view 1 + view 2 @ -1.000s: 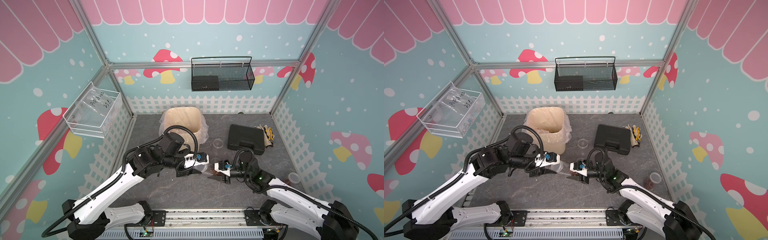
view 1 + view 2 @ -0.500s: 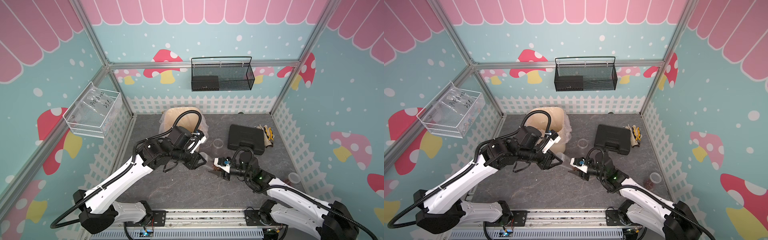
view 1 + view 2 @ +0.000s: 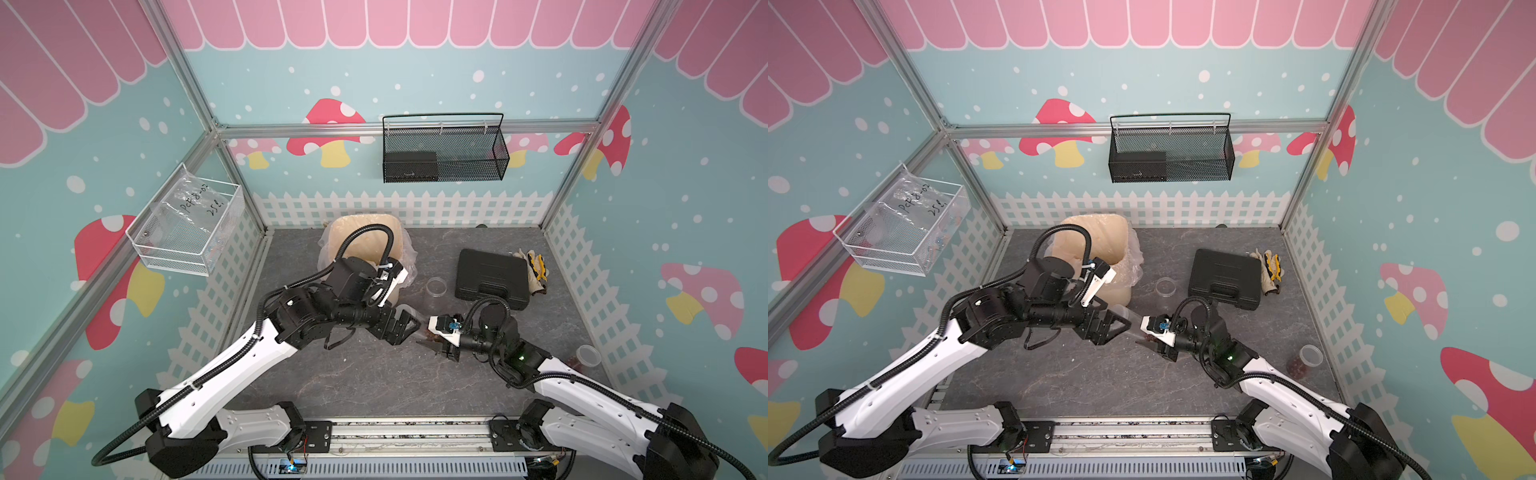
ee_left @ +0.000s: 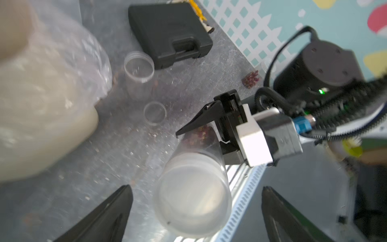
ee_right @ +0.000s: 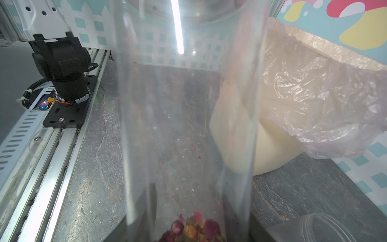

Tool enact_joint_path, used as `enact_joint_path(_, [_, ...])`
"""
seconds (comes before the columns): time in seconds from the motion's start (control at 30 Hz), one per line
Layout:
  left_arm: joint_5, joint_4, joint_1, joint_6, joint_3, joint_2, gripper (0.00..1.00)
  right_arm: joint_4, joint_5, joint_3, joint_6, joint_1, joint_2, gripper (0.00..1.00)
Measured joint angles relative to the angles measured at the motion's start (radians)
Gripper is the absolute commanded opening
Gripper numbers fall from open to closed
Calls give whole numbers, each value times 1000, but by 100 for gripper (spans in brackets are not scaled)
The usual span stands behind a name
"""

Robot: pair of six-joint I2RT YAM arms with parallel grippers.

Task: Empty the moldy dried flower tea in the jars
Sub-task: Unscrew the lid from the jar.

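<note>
The moldy dried flower tea sat in the closed end of a clear jar held roughly level at mid-frame in a top view, that end clamped by the right gripper's fingers. The left gripper's fingers stood spread wide beside its other end, not touching. Above it, the lined cream bin stood close; right of the bin, an empty jar and a black case sat on the surface.

On the tabletop, a bin stands back left and a case lies back right, gloves just right of it. An upright jar stands between bin and case. In front of it a sideways jar is held over mid-tabletop, tea in its right end. A third jar stands far right.
</note>
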Motion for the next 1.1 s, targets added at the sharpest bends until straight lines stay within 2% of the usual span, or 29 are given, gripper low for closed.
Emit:
enact_joint_path(0.2, [110,74,0,483,-148,-260,99,-1,-95,-8,-8,0,-8,0])
enact_joint_path(0.27, [148,68,-1,604,-164,-280,99,-2,-132,-8,-12,0,-9,0])
enact_joint_path(0.37, [181,37,-2,740,-153,-225,98,-5,-183,-8,-15,0,-9,0])
enact_joint_path(0.57, [193,-21,-1,869,-140,-92,82,-5,-242,-8,-16,0,-8,0])
enact_joint_path(0.87, [196,-32,-1,937,-119,-72,77,-5,-267,-8,-16,0,7,0])
enact_joint_path(0.97, [197,-24,-1,945,-119,-73,70,-5,-269,-8,-16,0,15,0])
enact_joint_path(1.1, [203,-10,-1,947,-119,-72,56,-6,-270,-8,-16,0,27,0])
